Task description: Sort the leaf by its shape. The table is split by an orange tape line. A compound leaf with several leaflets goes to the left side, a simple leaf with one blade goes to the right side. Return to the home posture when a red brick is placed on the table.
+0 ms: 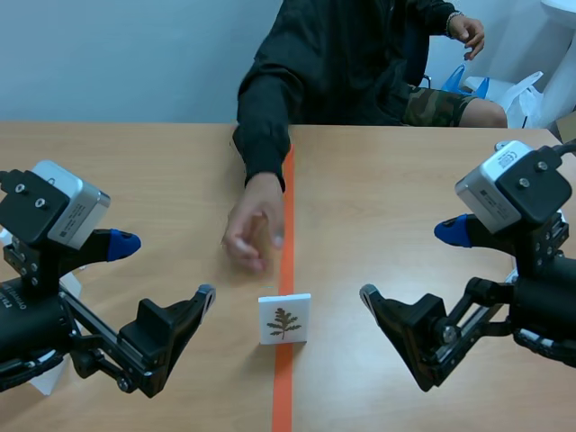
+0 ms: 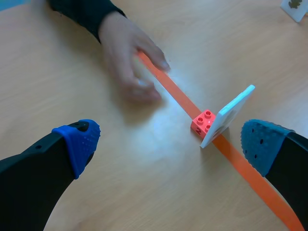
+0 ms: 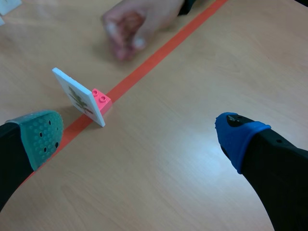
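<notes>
On the orange tape line (image 1: 283,387) that splits the light wooden table (image 1: 405,180), a small white square card printed with a brown leaf (image 1: 284,319) stands upright, facing the robot. A small red studded plastic brick (image 2: 203,122) touches its rear face and appears to serve as its stand, not as the home signal. The card sits between the two arms, on neither side of the line, so sorting of this card has not begun. The left gripper (image 1: 162,268) is low on the left half, fingers spread wide and holding nothing. The right gripper (image 1: 409,263) mirrors it on the right half, likewise wide apart and empty. Neither touches the card. A person's hand in a black sleeve (image 1: 255,227) hangs just beyond the card, over the left edge of the tape, and is not touching the card. The printed leaf looks like a single lobed blade on one stem, which would assign it to the right side, but the print is too small to be sure. Remaining steps, as judged: confirm leaf shape, wait until the hand is clear, grip the card and set it on the matching side. A second white leaf card (image 2: 293,7) lies well apart, beyond the tape from the left gripper.
</notes>
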Robot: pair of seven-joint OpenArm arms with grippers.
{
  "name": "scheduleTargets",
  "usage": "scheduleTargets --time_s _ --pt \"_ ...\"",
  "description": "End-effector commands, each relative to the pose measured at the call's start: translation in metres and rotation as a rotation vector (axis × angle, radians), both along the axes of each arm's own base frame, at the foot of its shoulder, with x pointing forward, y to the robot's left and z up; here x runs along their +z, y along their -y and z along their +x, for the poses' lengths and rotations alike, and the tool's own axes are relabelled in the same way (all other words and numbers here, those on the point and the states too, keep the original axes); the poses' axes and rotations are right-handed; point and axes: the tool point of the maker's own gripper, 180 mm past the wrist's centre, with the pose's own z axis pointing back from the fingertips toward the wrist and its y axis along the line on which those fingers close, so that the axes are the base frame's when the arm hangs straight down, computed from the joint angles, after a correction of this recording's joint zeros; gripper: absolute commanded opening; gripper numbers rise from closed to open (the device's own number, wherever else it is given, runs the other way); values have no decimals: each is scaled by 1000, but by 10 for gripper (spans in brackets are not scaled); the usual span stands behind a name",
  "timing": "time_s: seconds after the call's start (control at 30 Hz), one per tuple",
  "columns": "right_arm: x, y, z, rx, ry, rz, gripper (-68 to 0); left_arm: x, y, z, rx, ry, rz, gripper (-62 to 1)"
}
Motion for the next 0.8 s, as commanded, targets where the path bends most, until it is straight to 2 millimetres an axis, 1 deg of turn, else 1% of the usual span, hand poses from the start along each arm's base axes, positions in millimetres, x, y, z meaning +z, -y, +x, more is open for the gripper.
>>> scheduleTargets --time_s 0.0,0.17,0.37,0.47,0.6,0.77 --pt "7 3 5 -4 27 5 4 4 1 1 -1 13 -13 14" --pt "6 4 5 -7 24 4 4 5 1 1 -1 13 -17 14" --pt "-1 9 11 -10 23 10 4 5 2 0 -7 12 -21 14" --pt "-6 4 11 33 10 18 4 3 2 -1 -8 2 -17 14" --pt "-9 -7 14 86 14 55 4 -2 3 -8 -14 -22 -18 14" --pt "-25 -17 21 119 -6 68 4 -8 4 -17 -12 -53 -27 14"
